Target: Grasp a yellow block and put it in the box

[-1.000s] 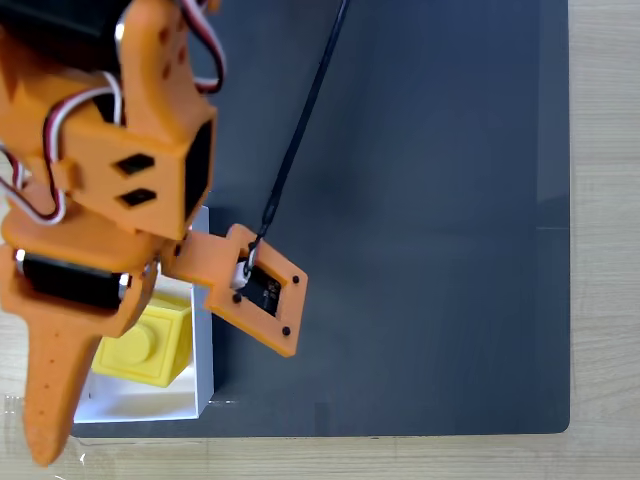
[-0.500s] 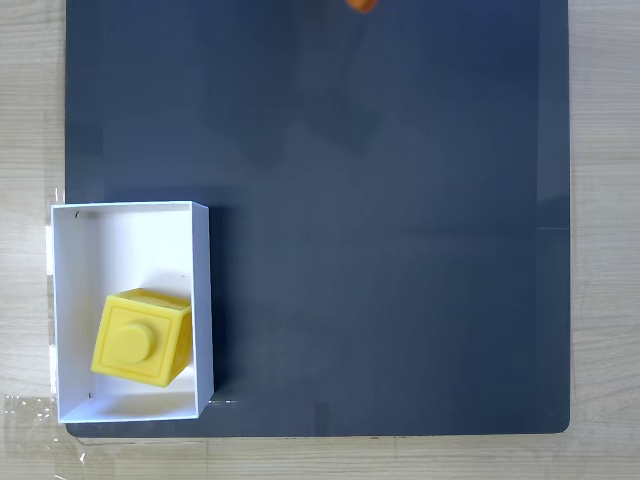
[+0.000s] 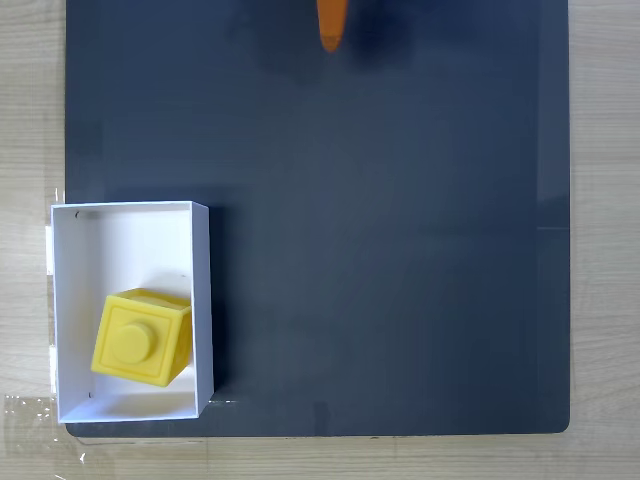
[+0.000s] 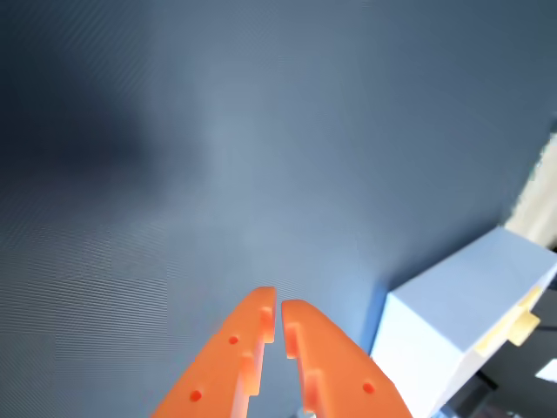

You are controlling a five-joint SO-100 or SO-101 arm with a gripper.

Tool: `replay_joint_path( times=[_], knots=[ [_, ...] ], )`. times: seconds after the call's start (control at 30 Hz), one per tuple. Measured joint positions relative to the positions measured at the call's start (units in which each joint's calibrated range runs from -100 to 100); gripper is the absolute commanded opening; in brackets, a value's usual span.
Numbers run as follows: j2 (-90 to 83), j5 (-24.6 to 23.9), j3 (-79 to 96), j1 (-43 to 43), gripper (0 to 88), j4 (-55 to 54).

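Wrist view: gripper (image 4: pixel 278 309) enters from 6 o'clock, jaws closed, empty, over dark mat (image 4: pixel 218 157); box (image 4: pixel 452 331) at 4 o'clock.

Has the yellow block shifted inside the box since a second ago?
No. In the fixed view the block sits in the same spot, near the box's lower right wall, tilted the same way.

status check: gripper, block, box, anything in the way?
Gripper shut, empty, above the dark mat. Yellow block sits in the box, lower half, near its right wall. Nothing in the way.
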Motion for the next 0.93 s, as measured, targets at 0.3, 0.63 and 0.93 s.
replay_joint_path(
  times=[0.3,0.63,0.93],
  knots=[
    [-4.3,1.37,2.89,-0.18,1.1,3.03],
    [-4.3,1.43,3.25,-0.18,1.1,2.94],
    [-4.3,1.43,3.25,-0.18,1.1,2.94]
  ],
)
